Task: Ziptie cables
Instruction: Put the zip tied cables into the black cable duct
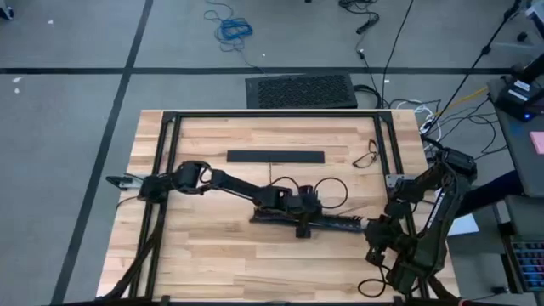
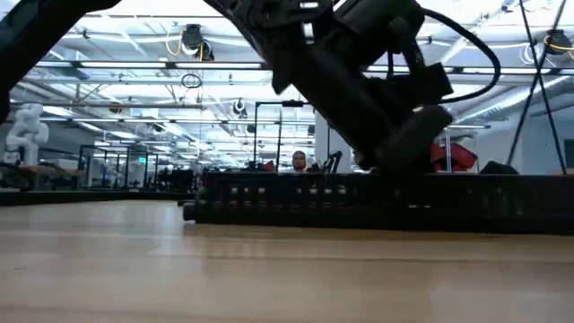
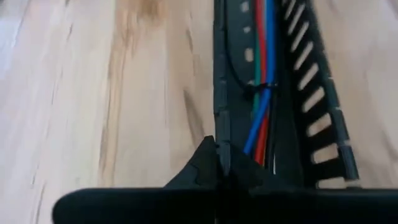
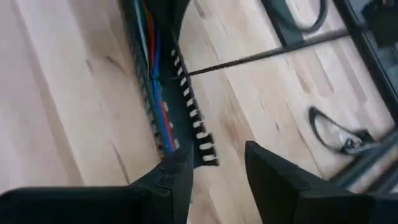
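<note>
One slotted black plastic duct (image 3: 311, 99) mid-bench holding several thin red, blue, green cables (image 3: 261, 74), left gripper (image 3: 221, 165) closed on its wall, right gripper (image 4: 217, 165) parted, empty, at its end.

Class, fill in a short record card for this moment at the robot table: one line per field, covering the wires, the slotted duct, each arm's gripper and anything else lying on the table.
Cables: red, blue and green wires lying inside the duct
Slotted duct: black, lying on the wooden table, near its middle
Ziptie: thin dark band around the wires
Left gripper: down at the duct's wall, fingers closed on it
Right gripper: at the duct's end, fingers apart
Other items: flat black bar; small loop of dark cord near the frame
</note>
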